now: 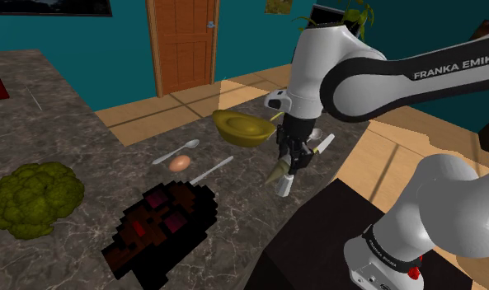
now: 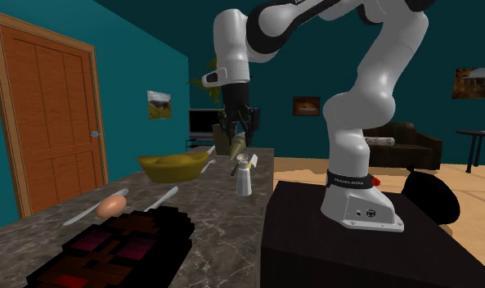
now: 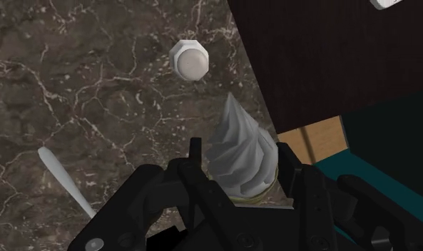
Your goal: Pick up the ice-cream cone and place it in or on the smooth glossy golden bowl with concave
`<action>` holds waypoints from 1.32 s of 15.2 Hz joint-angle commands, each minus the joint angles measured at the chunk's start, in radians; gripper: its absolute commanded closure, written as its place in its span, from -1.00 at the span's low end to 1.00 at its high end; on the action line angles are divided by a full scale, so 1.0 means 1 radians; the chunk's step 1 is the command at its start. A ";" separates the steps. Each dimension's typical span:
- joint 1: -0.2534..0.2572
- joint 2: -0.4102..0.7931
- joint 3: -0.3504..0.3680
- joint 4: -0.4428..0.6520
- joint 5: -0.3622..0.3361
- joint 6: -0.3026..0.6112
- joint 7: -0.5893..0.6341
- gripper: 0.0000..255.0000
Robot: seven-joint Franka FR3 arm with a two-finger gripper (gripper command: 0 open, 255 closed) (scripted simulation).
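Shoulder view: ice-cream cone, centre-right of frame, held above the counter in the gripper. The golden bowl sits just up-left of it. Judged: pick done; carry and release remain.

Second exterior view: arm arches from upper right, hand pointing down at centre, cone tip down.

Wrist view: fingers clasp the cone's pale swirl.
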 commanded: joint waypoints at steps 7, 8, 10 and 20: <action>-0.023 0.034 -0.029 0.102 -0.024 -0.069 -0.032 1.00; -0.033 0.066 -0.041 0.128 -0.034 -0.064 -0.048 1.00; -0.052 0.130 -0.065 0.184 -0.051 -0.055 -0.079 1.00; -0.119 0.456 -0.161 0.522 -0.082 -0.065 -0.227 1.00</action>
